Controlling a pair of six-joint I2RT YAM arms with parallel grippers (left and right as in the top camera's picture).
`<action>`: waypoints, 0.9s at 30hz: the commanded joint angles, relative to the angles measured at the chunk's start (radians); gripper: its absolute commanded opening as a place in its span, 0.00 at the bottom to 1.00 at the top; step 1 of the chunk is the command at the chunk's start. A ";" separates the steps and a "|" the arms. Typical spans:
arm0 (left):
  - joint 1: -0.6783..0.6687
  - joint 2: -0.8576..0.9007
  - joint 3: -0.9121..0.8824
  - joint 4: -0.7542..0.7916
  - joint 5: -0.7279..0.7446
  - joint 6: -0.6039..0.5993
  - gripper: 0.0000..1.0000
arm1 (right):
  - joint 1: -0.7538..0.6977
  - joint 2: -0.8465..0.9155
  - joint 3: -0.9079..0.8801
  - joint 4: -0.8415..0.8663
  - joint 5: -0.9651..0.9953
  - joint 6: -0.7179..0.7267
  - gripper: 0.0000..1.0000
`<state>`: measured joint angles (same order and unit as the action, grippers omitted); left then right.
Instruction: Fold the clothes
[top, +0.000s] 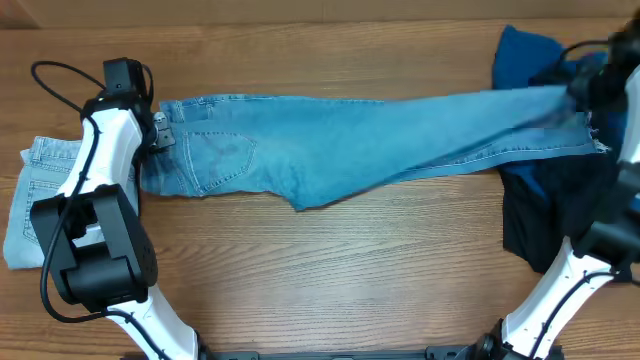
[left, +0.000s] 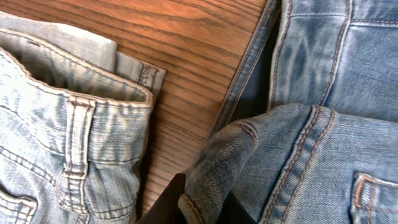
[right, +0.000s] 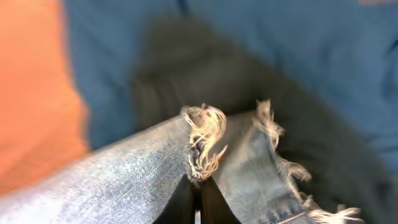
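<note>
Your light-blue jeans (top: 340, 140) stretch lengthwise across the wooden table (top: 330, 270), waistband to your left and hems to your right. Your left gripper (left: 205, 208) is clamped on a fold of the waistband, near paler jeans (top: 40, 200) at the table's left edge. Your right gripper (right: 196, 202) pinches a frayed hem above a royal-blue garment (top: 522, 55) and a dark garment (top: 542, 218)

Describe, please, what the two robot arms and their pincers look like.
The left arm and right arm share one build: smooth white tubular links joined by boxy black joint housings. A thin black cable loops loose off the left arm. The left pincer and right pincer show only slim, dark, flat fingers; no markings are legible.
</note>
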<state>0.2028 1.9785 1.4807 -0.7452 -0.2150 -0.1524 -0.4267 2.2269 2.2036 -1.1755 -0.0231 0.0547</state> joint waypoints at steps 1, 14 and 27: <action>0.006 -0.021 0.007 -0.006 -0.020 0.018 0.16 | -0.009 -0.113 0.087 0.004 0.021 -0.002 0.04; 0.006 -0.021 0.007 -0.006 -0.019 0.018 0.16 | -0.014 -0.071 -0.051 -0.012 0.037 -0.002 0.04; 0.006 -0.021 0.007 -0.006 -0.020 0.018 0.16 | -0.014 -0.071 -0.051 -0.016 0.037 -0.002 0.08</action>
<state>0.2028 1.9785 1.4807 -0.7483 -0.2119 -0.1524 -0.4252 2.1693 2.1464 -1.1980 -0.0177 0.0521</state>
